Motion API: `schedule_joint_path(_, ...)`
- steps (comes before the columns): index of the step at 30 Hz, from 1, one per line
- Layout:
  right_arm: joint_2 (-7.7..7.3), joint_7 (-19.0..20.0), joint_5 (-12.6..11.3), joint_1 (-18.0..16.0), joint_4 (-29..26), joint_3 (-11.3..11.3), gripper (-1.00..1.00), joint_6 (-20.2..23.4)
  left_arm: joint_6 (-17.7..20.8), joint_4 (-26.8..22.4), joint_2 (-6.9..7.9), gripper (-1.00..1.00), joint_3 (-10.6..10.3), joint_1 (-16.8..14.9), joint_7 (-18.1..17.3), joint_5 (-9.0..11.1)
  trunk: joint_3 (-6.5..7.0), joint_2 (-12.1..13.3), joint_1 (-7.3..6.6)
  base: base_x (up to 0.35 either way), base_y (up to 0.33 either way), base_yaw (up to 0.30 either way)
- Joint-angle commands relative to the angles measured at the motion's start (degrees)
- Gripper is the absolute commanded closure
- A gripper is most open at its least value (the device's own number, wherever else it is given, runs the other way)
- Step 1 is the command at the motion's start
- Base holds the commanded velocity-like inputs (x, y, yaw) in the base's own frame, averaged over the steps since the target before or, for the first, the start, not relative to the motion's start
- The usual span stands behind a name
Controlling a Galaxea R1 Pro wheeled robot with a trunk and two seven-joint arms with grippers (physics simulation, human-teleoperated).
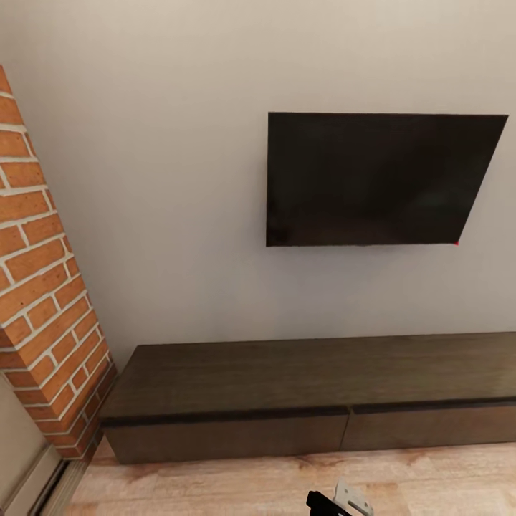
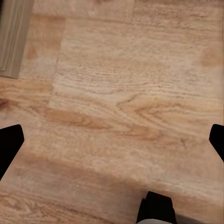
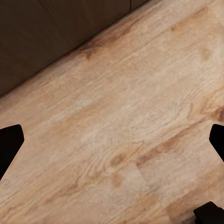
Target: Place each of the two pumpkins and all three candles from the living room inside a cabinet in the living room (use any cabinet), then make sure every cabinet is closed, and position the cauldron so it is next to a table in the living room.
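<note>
While the robot faces the wall, the cabinet (image 1: 308, 401) lies ahead of both grippers — a long, low, dark brown unit whose long axis runs side to side across the head view, below the wall-mounted television (image 1: 376, 179). Its two visible drawer fronts are flush and shut, with a seam between them roughly at the middle of the visible length. A brick column (image 1: 43, 287) stands at the cabinet's left end.

Neither pumpkins, candles, cauldron nor coffee table can be pointed to at this moment; the cabinet is the one task thing on hand.

The right gripper (image 3: 112, 142) hangs over bare wooden floor (image 3: 130, 135) with its dark fingertips spread wide at the two edges of its wrist view and nothing between them. The cabinet's dark front (image 3: 51, 32) lies just ahead of it, its base edge running at a slant across that view, so the gripper is skewed to the drawer face rather than square on. The left gripper (image 2: 112, 140) is likewise spread and empty, above floor planks, with a pale ribbed strip (image 2: 14, 37) ahead at one side — I cannot tell what it is — and no cabinet front.

So, as I judge it, the right arm is the nearer one to the cabinet. Any coming move on a drawer would turn on closing that short forward gap and squaring the gripper to the long front.
</note>
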Motion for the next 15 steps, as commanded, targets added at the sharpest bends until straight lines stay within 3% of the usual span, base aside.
schedule_joint_path(1,-0.01,-0.24,-0.6,-0.04,-0.02,0.46,-1.0,-0.3,-0.05,-0.11,0.01,-1.0,-0.48,-0.08,0.26,0.29,-0.24,-0.45,0.22,0.0,0.0,0.0)
schedule_joint_path(9,-0.01,-0.24,-0.59,-0.04,-0.06,0.46,-1.0,-0.38,2.87,-3.86,0.22,-1.0,-0.48,-0.82,0.27,0.27,-1.68,-3.65,1.98,0.0,0.0,0.0)
schedule_joint_path(12,-0.01,-0.24,-0.59,-0.04,-0.06,0.46,-1.0,-0.44,10.13,-8.74,0.64,-1.0,-0.47,-1.93,0.3,0.25,-2.22,-4.86,2.64,0.0,0.0,0.0)
schedule_joint_path(15,-0.13,-0.12,-0.59,-0.04,-0.06,0.42,-1.0,-0.55,22.11,-18.23,3.22,-1.0,-0.21,-2.76,0.26,0.63,-2.76,-6.06,3.3,0.0,0.0,0.0)
